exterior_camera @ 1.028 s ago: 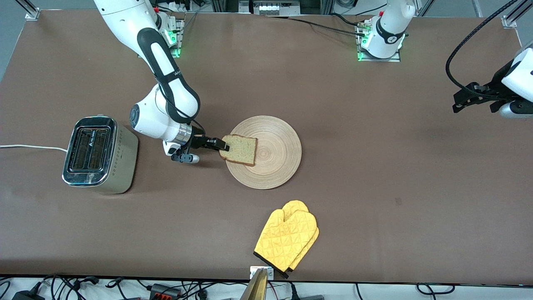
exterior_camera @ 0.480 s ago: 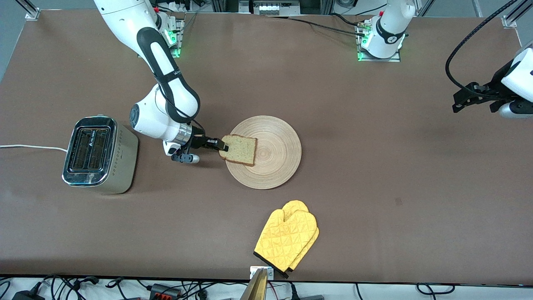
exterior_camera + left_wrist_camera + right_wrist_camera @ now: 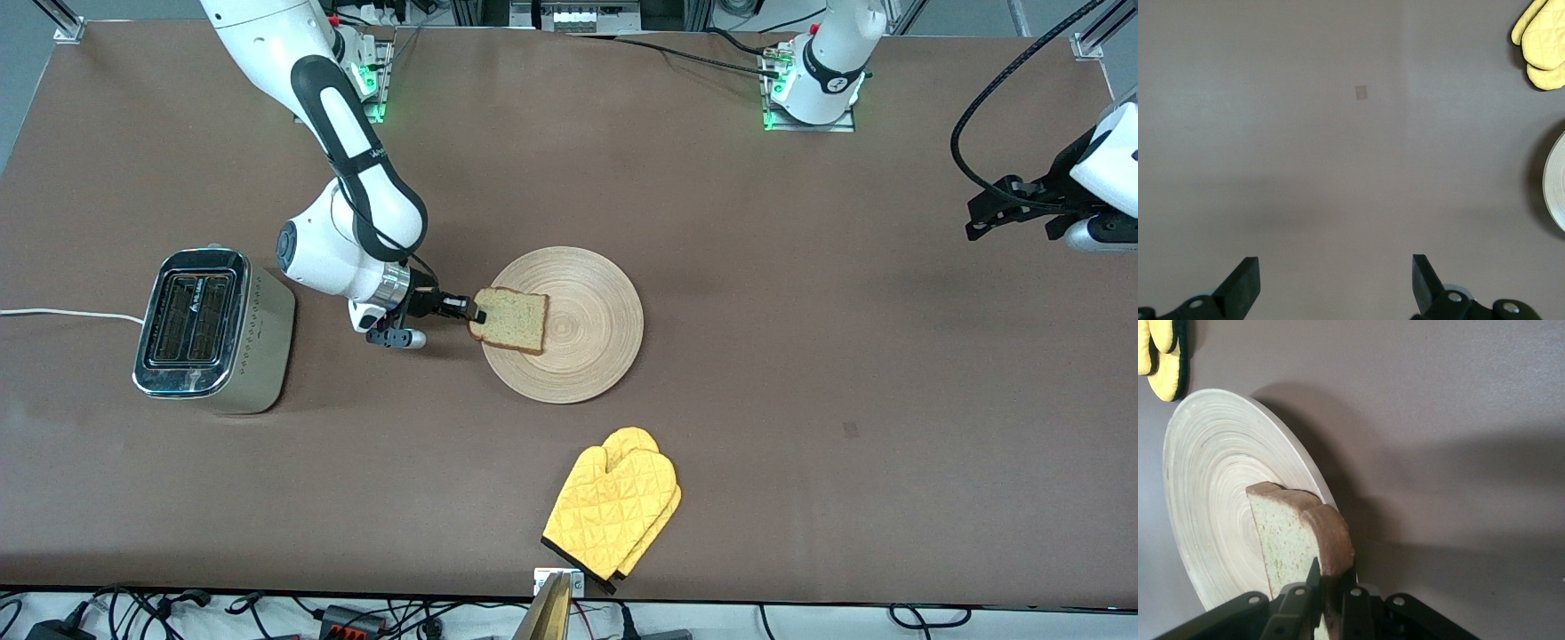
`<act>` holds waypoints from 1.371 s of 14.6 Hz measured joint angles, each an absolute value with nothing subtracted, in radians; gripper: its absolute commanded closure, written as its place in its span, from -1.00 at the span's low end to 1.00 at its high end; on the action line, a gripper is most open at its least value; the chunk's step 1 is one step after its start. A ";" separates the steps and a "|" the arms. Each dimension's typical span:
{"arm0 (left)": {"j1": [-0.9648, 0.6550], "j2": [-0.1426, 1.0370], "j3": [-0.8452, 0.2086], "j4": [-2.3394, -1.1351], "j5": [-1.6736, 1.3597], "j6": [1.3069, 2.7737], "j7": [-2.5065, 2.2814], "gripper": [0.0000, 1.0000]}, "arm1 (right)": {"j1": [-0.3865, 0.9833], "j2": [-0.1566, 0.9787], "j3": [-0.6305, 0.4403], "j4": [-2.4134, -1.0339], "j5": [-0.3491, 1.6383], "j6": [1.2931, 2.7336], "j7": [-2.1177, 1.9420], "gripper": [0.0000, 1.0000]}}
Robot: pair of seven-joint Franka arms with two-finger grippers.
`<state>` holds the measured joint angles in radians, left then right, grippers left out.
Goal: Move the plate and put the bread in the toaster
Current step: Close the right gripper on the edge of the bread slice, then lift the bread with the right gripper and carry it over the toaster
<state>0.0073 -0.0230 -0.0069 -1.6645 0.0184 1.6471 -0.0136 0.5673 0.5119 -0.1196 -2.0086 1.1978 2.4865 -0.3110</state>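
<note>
The bread (image 3: 508,320) lies on the round wooden plate (image 3: 591,342) at mid-table, on the plate's side toward the toaster (image 3: 213,331). My right gripper (image 3: 476,313) is shut on the bread's crust edge; in the right wrist view the bread (image 3: 1295,540) sits pinched in the right gripper (image 3: 1331,587), over the plate (image 3: 1205,487). The toaster stands toward the right arm's end, slots up. My left gripper (image 3: 1018,222) waits open over bare table at the left arm's end. In the left wrist view the left gripper (image 3: 1335,273) holds nothing, and the plate's rim (image 3: 1557,187) shows at the frame's edge.
A yellow oven mitt (image 3: 613,511) lies nearer the front camera than the plate, close to the table's front edge; it also shows as the mitt (image 3: 1540,43) and the mitt (image 3: 1165,353) in the wrist views. A white cord (image 3: 62,313) runs from the toaster off the table's end.
My right gripper's fingers have closed onto the bread's crust edge. The bread, plate and left arm have stayed where they were.
</note>
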 measured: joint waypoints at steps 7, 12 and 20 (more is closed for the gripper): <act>0.007 -0.018 -0.007 -1.665 0.018 1.647 -0.014 -1.00 | 0.567 0.500 -0.129 -1.991 1.198 2.456 -0.264 1.00; 0.007 -0.017 -0.007 -1.665 0.018 1.647 -0.014 -1.00 | 0.566 0.435 -0.189 -1.969 1.076 2.364 -0.144 1.00; 0.007 -0.016 -0.007 -1.665 0.018 1.647 -0.014 -1.00 | 0.564 0.345 -0.458 -1.692 0.527 1.792 0.015 1.00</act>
